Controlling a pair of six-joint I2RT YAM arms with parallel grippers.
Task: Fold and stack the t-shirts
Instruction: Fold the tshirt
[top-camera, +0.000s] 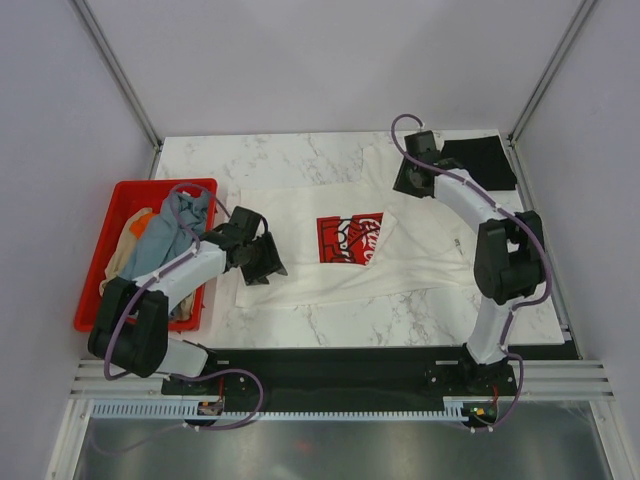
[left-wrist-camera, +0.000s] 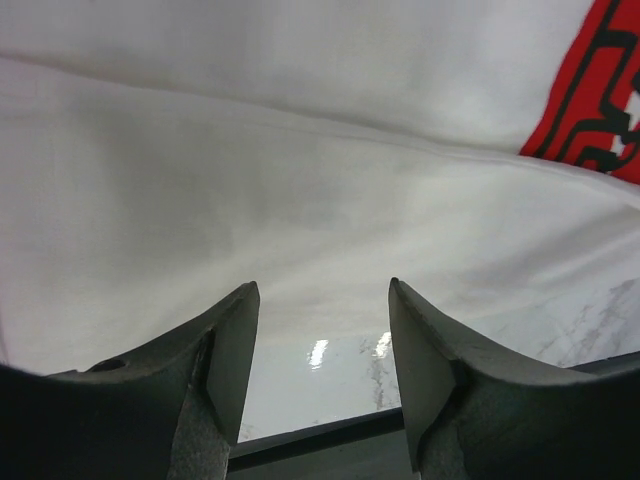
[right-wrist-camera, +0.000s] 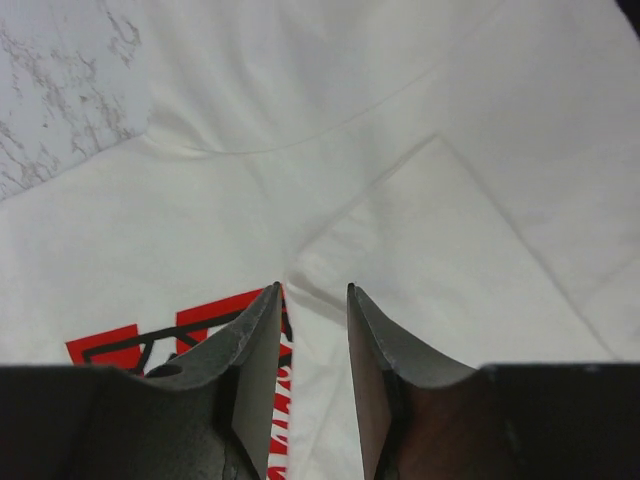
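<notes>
- One cream-white t-shirt (top-camera: 300, 270), red print up, is laid flat on the table (top-camera: 260, 160).
- Left end effector (left-wrist-camera: 322, 290): held open at the shirt's left edge, nothing gripped.
- Right end effector (right-wrist-camera: 313, 290): jaws parted above a folded flap, nothing gripped.

Robot lab cell: white panel walls (top-camera: 330, 60), alu frame (top-camera: 113, 70), marble-look table (top-camera: 300, 322).

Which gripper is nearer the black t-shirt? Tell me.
Right. The right gripper sits just left of the black t-shirt; the left gripper is far off, near the red crate.
</notes>
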